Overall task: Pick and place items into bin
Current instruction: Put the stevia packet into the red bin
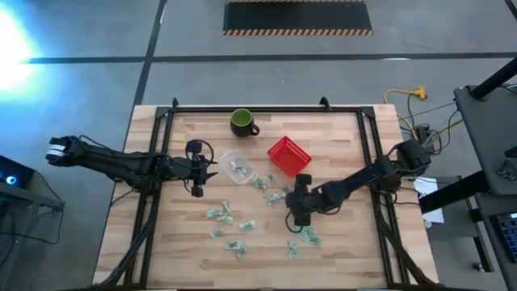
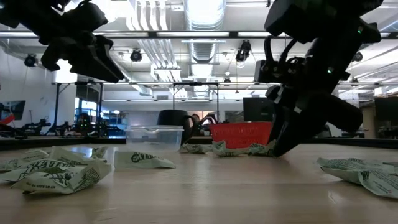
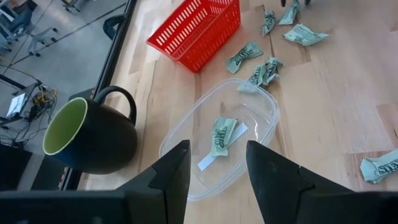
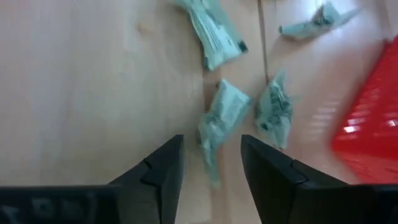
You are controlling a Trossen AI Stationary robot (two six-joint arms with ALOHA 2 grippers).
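In the right wrist view the red basket (image 4: pixel 370 118) is cut off by the right edge, and every wrapper (image 4: pixel 219 118) there is smeared by blur, its print unreadable. In the low view the right end effector (image 2: pixel 283 146) hides part of the basket, and its tips stand out against the wrappers. From above, the print on each wrapper on the counter (image 1: pixel 161 242) is too small to read.

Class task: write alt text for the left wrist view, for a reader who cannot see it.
A clear plastic tub on a wooden table holds one crumpled green-and-white wrapper, seen past the left gripper with its jaws open. A dark green mug stands beside the tub, a red basket beyond it, and more wrappers lie scattered nearby.
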